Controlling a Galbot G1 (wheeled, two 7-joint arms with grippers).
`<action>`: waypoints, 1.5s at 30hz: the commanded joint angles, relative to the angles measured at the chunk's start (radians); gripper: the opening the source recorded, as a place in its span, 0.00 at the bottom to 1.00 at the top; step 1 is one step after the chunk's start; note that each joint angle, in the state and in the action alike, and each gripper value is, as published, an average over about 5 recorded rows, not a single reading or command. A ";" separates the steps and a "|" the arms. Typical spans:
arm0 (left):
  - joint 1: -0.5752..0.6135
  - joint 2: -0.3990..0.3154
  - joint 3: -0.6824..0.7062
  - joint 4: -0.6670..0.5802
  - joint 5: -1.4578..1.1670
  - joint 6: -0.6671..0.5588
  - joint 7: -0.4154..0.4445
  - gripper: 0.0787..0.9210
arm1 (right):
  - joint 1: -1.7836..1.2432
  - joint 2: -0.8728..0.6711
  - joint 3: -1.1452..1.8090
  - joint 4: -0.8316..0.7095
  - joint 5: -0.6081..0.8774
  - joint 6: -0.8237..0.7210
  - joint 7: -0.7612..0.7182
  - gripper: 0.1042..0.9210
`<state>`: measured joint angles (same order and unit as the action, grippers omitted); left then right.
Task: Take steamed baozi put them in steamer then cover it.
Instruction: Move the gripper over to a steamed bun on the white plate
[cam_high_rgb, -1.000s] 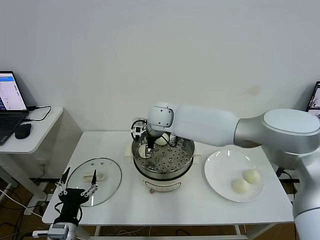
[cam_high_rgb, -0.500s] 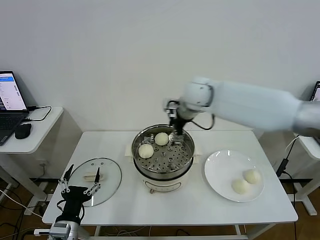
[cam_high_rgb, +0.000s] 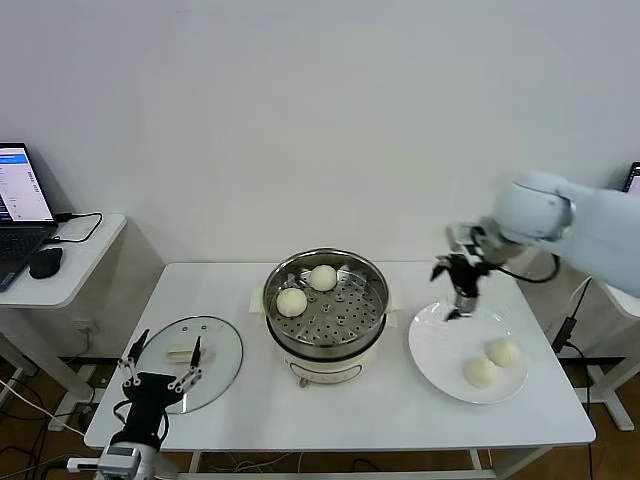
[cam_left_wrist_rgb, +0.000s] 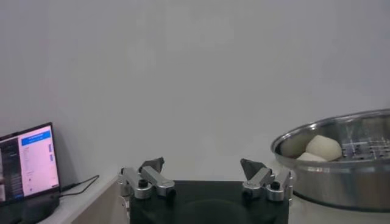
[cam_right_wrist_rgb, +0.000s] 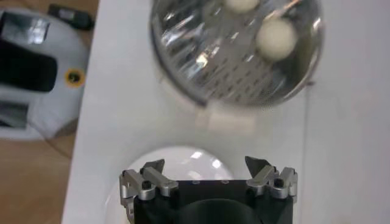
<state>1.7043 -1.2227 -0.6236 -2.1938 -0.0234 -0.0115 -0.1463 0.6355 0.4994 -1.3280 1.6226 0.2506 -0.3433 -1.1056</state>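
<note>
The steel steamer (cam_high_rgb: 326, 312) stands mid-table on its cream base. Two baozi lie on its perforated tray, one (cam_high_rgb: 292, 301) at the left and one (cam_high_rgb: 322, 277) at the back; both also show in the right wrist view (cam_right_wrist_rgb: 276, 38). Two more baozi (cam_high_rgb: 504, 352) (cam_high_rgb: 481, 372) rest on the white plate (cam_high_rgb: 440, 345). My right gripper (cam_high_rgb: 458, 282) hangs open and empty above the plate's far left rim. The glass cover (cam_high_rgb: 190, 362) lies flat at the table's left. My left gripper (cam_high_rgb: 158, 364) stays open and empty at the front left corner, by the cover.
A side desk on the left carries a laptop (cam_high_rgb: 18, 205) and a mouse (cam_high_rgb: 45, 261). The wall stands close behind the table. A white robot base (cam_right_wrist_rgb: 33, 73) sits on the floor in the right wrist view.
My right arm has swung from over the steamer's left side, across its back, to above the plate. Both baozi stay in the steamer. The left gripper has hardly moved.
</note>
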 joint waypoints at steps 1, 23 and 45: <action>-0.001 0.002 -0.010 0.004 -0.002 0.005 0.001 0.88 | -0.399 -0.185 0.263 0.010 -0.270 0.119 -0.029 0.88; 0.016 -0.009 -0.028 0.012 -0.028 0.017 0.002 0.88 | -0.841 -0.056 0.596 -0.155 -0.437 0.105 0.076 0.88; 0.009 -0.012 -0.032 0.023 -0.010 0.010 0.000 0.88 | -0.859 0.054 0.621 -0.259 -0.456 0.101 0.124 0.79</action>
<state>1.7145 -1.2344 -0.6553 -2.1736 -0.0354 -0.0011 -0.1465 -0.1973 0.5215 -0.7301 1.3967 -0.1937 -0.2413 -0.9957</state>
